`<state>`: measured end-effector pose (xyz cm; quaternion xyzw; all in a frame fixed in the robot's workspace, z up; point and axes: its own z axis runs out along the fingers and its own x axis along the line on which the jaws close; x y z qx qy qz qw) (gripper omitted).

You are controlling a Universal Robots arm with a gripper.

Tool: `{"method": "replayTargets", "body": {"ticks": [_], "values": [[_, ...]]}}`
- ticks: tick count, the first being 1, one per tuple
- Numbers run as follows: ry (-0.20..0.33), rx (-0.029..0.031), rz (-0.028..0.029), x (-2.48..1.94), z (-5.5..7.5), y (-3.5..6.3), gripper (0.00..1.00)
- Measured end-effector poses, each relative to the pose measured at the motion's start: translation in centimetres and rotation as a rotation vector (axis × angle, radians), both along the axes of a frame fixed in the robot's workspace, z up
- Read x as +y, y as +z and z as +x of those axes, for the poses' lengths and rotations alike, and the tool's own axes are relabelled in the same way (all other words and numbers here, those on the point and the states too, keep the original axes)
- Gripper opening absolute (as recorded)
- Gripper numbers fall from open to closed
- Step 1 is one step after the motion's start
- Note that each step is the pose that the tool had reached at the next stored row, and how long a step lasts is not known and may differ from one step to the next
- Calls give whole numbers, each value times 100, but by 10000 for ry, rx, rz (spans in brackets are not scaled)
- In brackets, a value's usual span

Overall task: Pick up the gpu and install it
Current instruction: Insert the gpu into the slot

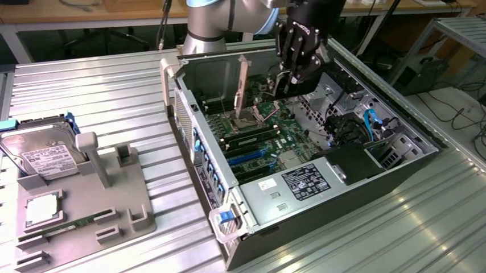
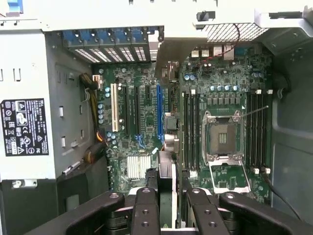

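One step of the job is looking done and the second is under way: the gripper (image 1: pixel 288 84) is holding the gpu (image 1: pixel 258 94) by its upper edge, fingers (image 2: pixel 145 210) closed narrowly on either side of the thin card, and is hanging over the open computer case (image 1: pixel 395 170). In the exterior view the card is standing on edge inside the case opening, its silver end bracket (image 1: pixel 243 79) pointing down toward the rear wall, and it is appearing to float clear of the motherboard (image 1: pixel 262 153) rather than sitting in it. From the wrist view the gpu (image 2: pixel 167 183) is showing edge-on between the fingers, running just beside the long blue slot (image 2: pixel 159 110), with the empty processor socket (image 2: pixel 222 137) off to one side. So I am judging this to be the alignment stage of the install. Seating the card is calling for its bottom edge to be lying squarely along that slot, the bracket to be meeting the rear opening, and the descent to be staying straight and gentle so nothing is binding or tilting.
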<state>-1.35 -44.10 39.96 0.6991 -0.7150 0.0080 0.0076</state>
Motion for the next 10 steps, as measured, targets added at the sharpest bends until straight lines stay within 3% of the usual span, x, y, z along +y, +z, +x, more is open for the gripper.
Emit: {"method": "replayTargets", "body": {"ticks": [3, 6, 8, 10], "values": [[3, -1, 2, 0, -2, -52, 27], [2, 0, 39, 1, -5, -92, 27], [9, 0, 105, 0, -20, -114, 27], [15, 1, 221, 1, -29, -126, 27]]}}
